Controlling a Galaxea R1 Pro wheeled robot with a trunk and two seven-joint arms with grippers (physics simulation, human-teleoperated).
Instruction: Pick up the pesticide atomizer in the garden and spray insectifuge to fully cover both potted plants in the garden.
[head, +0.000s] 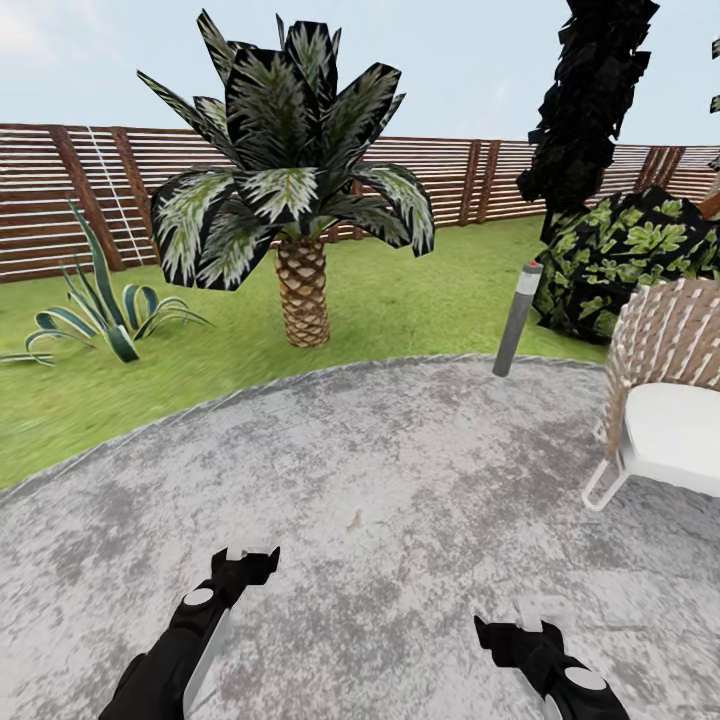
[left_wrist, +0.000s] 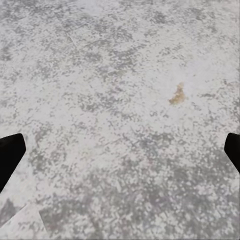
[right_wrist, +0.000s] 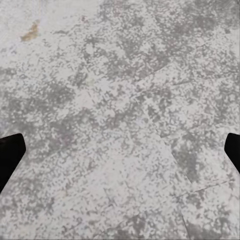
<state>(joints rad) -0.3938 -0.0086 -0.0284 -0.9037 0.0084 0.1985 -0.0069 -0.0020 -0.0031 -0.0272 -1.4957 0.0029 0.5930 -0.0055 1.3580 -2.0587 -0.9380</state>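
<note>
Below both grippers, left (head: 247, 556) and right (head: 528, 622), you see bare patio (head: 400, 470); their jaws stand wide apart, empty. Ahead: lawn (head: 420, 300), palm (head: 300, 290), fence (head: 100, 170).

A: The patio (head: 400, 470) looks like mottled grey stone, matt and rough.
B: Fence (head: 60, 200): brown wooden slats. The chair (head: 670, 340) is woven wicker with a smooth white cushion (head: 680, 430).
A: The lamp (head: 517, 320) looks like dull grey metal; the palm (head: 302, 290) trunk is scaly.
</note>
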